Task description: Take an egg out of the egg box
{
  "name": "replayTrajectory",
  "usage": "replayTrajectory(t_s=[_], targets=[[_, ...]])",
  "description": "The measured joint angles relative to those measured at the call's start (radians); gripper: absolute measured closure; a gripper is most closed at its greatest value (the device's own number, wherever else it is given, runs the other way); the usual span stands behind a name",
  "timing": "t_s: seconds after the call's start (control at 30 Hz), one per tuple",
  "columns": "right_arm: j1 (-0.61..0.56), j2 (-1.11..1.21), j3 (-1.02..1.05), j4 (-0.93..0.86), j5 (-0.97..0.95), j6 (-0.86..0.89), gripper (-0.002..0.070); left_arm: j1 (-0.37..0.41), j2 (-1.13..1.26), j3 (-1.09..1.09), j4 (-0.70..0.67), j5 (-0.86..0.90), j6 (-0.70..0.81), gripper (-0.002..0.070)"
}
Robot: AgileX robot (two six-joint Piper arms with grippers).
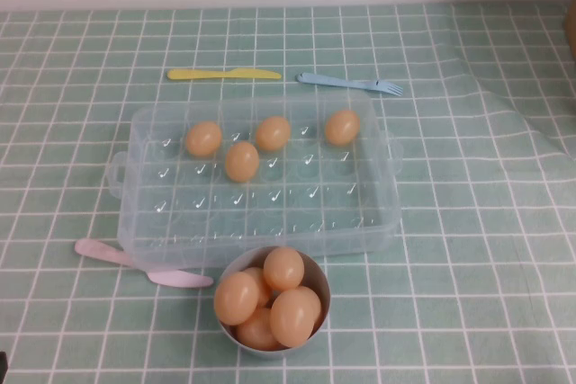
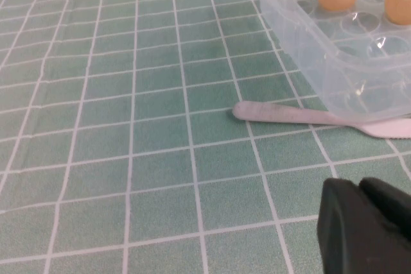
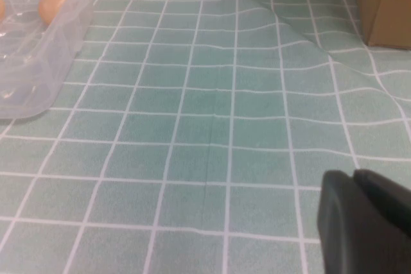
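Observation:
The clear plastic egg box (image 1: 270,213) lies in the middle of the table, with several orange-tan eggs in its far rows, such as one egg (image 1: 241,161). Neither gripper shows in the high view. In the left wrist view my left gripper (image 2: 359,187) is shut and empty, low over the cloth, short of the egg box's (image 2: 334,62) left end. My right gripper (image 3: 353,178) is also shut with nothing in it, over bare cloth well to the right of the egg box (image 3: 38,62).
A grey bowl (image 1: 315,269) heaped with several eggs stands in front of the box. A pink knife (image 1: 144,267) lies at the box's front left, partly under it. A yellow knife (image 1: 223,74) and blue fork (image 1: 351,84) lie behind. A brown box (image 3: 385,4) stands far right.

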Motion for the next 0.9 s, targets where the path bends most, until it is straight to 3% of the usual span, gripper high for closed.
replayTrajectory(t_s=[0.9], targets=[[0.0, 0.0, 0.0, 0.0, 0.0, 0.0, 0.0694, 0.0, 0.0, 0.0, -0.035, -0.033, 0.0, 0.0675]])
